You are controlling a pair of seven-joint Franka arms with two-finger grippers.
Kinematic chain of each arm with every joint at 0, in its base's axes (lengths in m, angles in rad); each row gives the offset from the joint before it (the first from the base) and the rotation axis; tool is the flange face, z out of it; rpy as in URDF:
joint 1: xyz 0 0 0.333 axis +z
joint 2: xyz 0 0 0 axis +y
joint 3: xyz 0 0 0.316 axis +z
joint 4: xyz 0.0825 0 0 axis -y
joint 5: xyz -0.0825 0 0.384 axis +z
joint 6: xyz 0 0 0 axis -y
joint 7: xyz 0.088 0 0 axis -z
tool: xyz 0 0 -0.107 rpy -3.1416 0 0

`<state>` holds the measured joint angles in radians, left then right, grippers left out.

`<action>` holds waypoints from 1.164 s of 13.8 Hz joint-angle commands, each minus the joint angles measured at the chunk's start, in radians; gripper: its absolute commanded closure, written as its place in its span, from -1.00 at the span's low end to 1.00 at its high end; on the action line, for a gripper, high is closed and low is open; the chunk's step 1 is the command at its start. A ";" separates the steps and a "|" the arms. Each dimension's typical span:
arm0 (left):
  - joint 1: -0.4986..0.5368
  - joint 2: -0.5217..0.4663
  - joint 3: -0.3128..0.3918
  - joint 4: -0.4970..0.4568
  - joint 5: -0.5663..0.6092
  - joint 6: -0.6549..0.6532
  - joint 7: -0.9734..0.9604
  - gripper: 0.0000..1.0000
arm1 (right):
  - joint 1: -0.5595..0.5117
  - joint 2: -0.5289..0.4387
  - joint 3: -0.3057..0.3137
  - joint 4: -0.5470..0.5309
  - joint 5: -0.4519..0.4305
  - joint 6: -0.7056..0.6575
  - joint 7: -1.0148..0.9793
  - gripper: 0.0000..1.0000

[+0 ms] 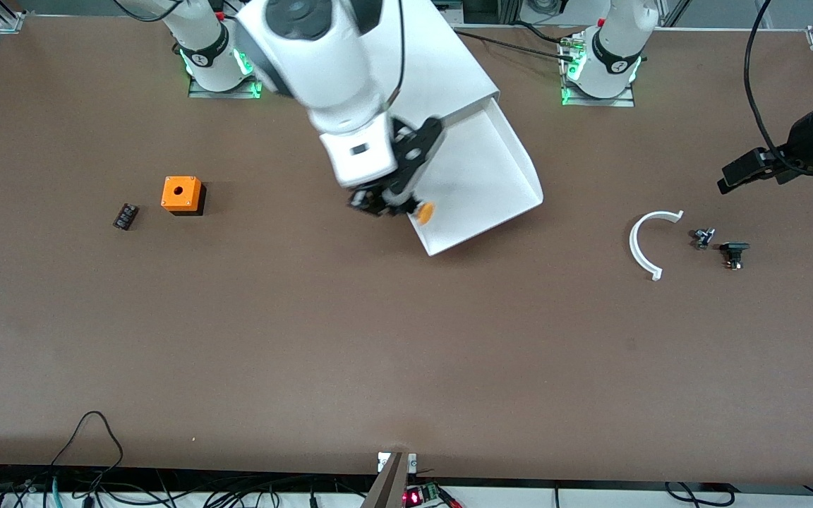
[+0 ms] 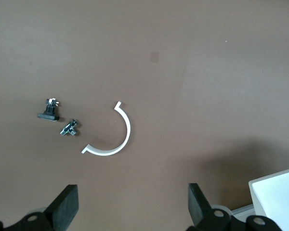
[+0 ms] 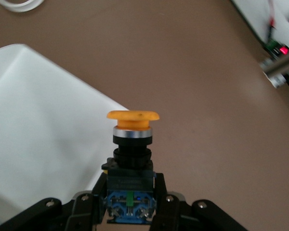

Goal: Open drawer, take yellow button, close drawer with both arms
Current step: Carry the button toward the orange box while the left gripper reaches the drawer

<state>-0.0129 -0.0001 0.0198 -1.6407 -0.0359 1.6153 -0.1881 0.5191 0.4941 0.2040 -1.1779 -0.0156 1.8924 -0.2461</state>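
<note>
A: Button status?

B: Clamped by its dark body between the right gripper's fingers, orange cap pointing away from the wrist, up in the air over the front corner of the pulled-out drawer.

A: And the drawer itself?

B: Open, sticking out of the white cabinet toward the front camera.

A: Left gripper?

B: Waiting over the left arm's end of the table, fingers spread wide and empty. Under it lie a white curved strip and two small dark parts just beside it.

A: Anything else?

B: An orange cube with a hole and a small black block sit toward the right arm's end.
</note>
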 commanded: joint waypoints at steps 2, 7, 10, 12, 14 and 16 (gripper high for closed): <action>-0.035 0.014 -0.059 -0.013 0.002 0.069 -0.109 -1.00 | -0.109 -0.081 -0.082 -0.147 0.011 -0.007 0.097 0.50; -0.036 0.041 -0.245 -0.125 -0.002 0.233 -0.469 -1.00 | -0.252 -0.134 -0.150 -0.322 0.020 -0.042 0.216 0.48; -0.044 0.110 -0.293 -0.218 -0.004 0.411 -0.653 -1.00 | -0.321 -0.134 -0.190 -0.436 -0.042 -0.041 0.309 0.48; -0.055 0.143 -0.343 -0.296 -0.007 0.564 -0.761 -1.00 | -0.396 -0.132 -0.190 -0.508 -0.047 -0.038 0.265 0.48; -0.071 0.161 -0.348 -0.362 -0.007 0.685 -0.809 -1.00 | -0.460 -0.131 -0.190 -0.580 -0.047 0.038 0.158 0.48; -0.079 0.170 -0.350 -0.376 -0.007 0.707 -0.838 -1.00 | -0.511 -0.132 -0.189 -0.701 -0.046 0.211 0.047 0.47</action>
<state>-0.0891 0.1865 -0.3281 -1.9945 -0.0375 2.2982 -0.9869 0.0540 0.4011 -0.0020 -1.7414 -0.0498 1.9637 -0.1167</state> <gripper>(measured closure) 0.000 0.586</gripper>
